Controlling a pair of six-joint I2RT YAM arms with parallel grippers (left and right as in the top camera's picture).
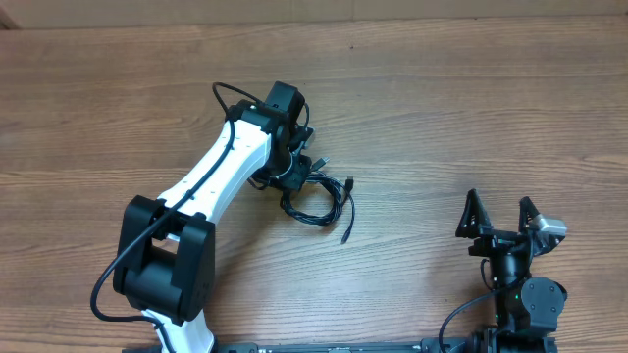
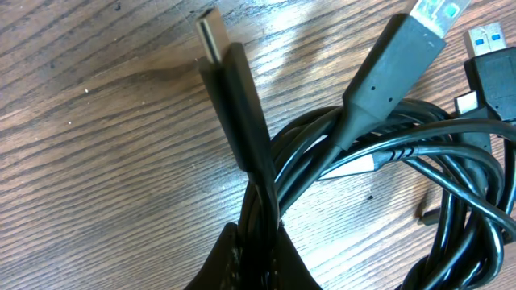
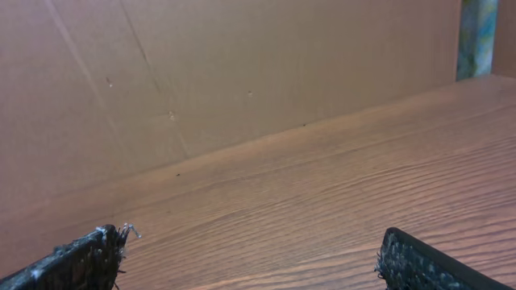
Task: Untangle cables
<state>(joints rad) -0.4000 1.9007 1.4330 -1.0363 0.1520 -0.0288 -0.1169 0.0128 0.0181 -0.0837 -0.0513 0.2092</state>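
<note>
Pinched tight, my left gripper (image 1: 291, 179) sits near the middle of the table (image 1: 442, 98), its jaws pressed together on the cables (image 1: 319, 201). From overhead my own wrist covers the grip, and the thin black cords spill out just to the right of it in a small looped bundle, with one loose end (image 1: 345, 233) trailing down toward the near edge. Through my left wrist camera the fingers (image 2: 246, 262) show as a dark wedge at the bottom of the view, closed around a black cord that rises straight out of them and ends in a slim plug (image 2: 211, 32) with a narrow metal tip. Whether only that one cord is clamped or a second strand is caught with it, I cannot quite tell, since the loops crowd in right at the pads. Beside it the cables (image 2: 387, 153) curl over one another on the wood, and a wider plug (image 2: 403, 56) with a silver tip lies across the loops, pointing up and to the right. A third plug (image 2: 488, 40), showing blue inside, rests at the right edge. My right gripper (image 1: 498, 199) hovers well apart from the bundle, near the lower right of the table, fingers spread wide with nothing between them. Its wrist view shows both fingers (image 3: 81, 262) at the bottom corners, bare wood grain ahead, and a cardboard wall (image 3: 242, 64) behind.
</note>
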